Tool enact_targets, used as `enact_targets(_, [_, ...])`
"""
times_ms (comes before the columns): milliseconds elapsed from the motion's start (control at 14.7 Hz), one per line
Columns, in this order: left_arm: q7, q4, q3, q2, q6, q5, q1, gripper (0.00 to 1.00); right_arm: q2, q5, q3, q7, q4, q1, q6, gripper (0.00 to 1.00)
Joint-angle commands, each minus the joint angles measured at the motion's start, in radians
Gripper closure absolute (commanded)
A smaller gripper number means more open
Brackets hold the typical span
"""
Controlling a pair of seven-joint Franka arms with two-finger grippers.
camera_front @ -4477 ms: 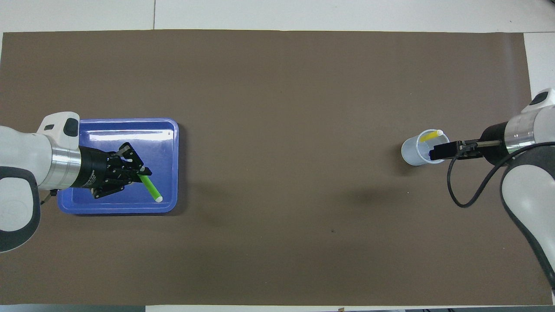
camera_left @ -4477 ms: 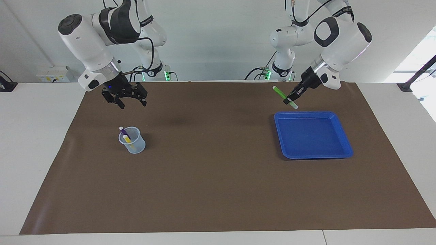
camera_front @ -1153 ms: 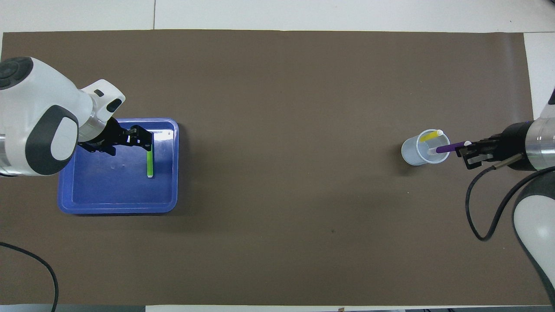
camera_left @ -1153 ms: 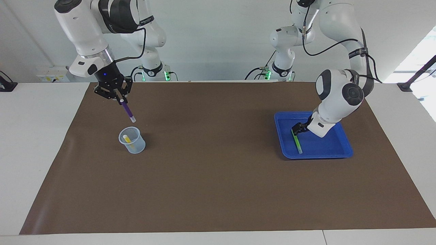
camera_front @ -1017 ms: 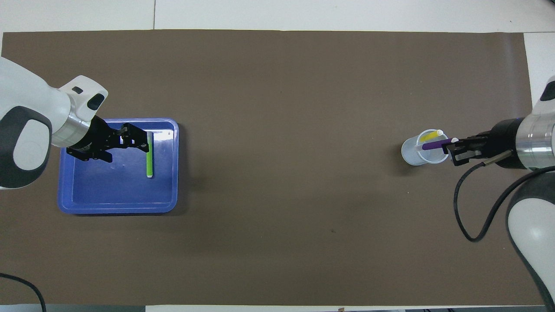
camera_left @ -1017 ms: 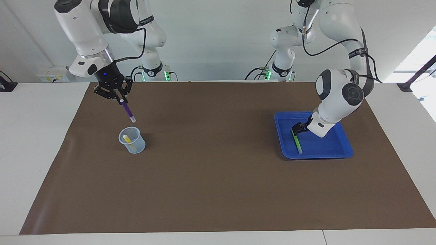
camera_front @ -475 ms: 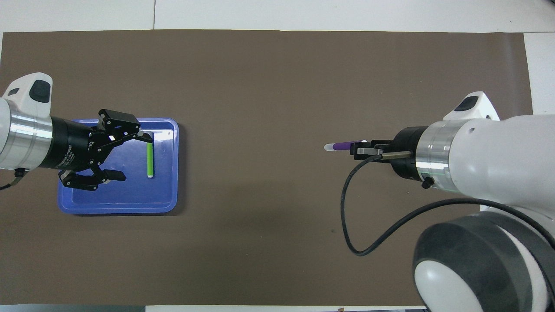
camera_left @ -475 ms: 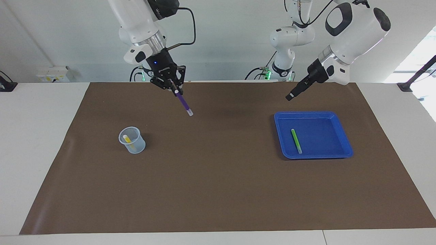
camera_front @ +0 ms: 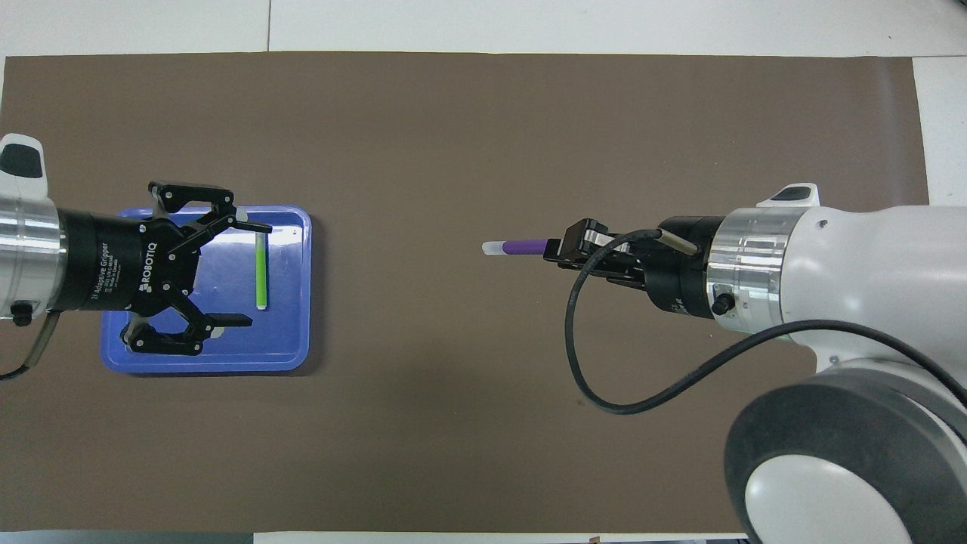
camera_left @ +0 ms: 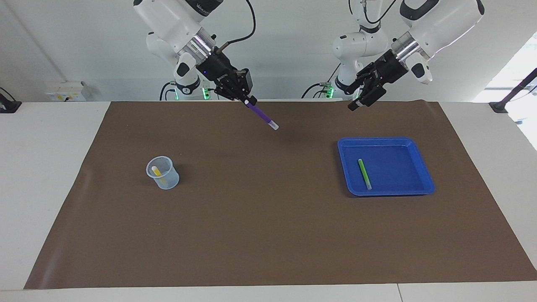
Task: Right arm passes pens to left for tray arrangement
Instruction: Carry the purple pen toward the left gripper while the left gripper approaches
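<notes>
Right gripper [camera_left: 245, 98] clamped purple pen [camera_left: 262, 116], upper centre; pen's long axis aimed at left gripper [camera_left: 364, 94], spread wide, upper right; we judged handover pending.

You can read white lettering on the black body of the left gripper [camera_front: 219, 272] in the overhead view: "ROBOTIQ" in large letters, and beside it a smaller line starting "2F Adaptive Gripper"; the rest of that line is too small for you to make out.
</notes>
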Motion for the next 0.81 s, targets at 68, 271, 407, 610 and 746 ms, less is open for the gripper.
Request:
enact_targets(68, [-0.210,-0.185,-0.008,-0.207,0.200,-0.055,-0.034,0.00,0.009,0.115,0.048,0.196,0.016,0.026,0.104,1.00])
enact_targets(271, [-0.417,-0.208,-0.023,-0.268,0.323,-0.056,-0.106,0.00,0.049,0.149,0.102,0.385,0.077,0.028,0.133,1.00])
enact_targets(407, [-0.458,-0.236,-0.085,-0.349,0.331,-0.055,-0.094,0.00,0.074,0.144,0.134,0.494,0.102,0.029,0.182,1.00])
enact_targets(610, [-0.493,-0.253,-0.128,-0.391,0.323,-0.050,-0.094,0.00,0.095,0.145,0.172,0.598,0.116,0.031,0.241,1.00])
enact_targets(746, [-0.513,-0.261,-0.158,-0.414,0.316,-0.046,-0.093,0.00,0.103,0.145,0.203,0.652,0.120,0.031,0.259,1.00])
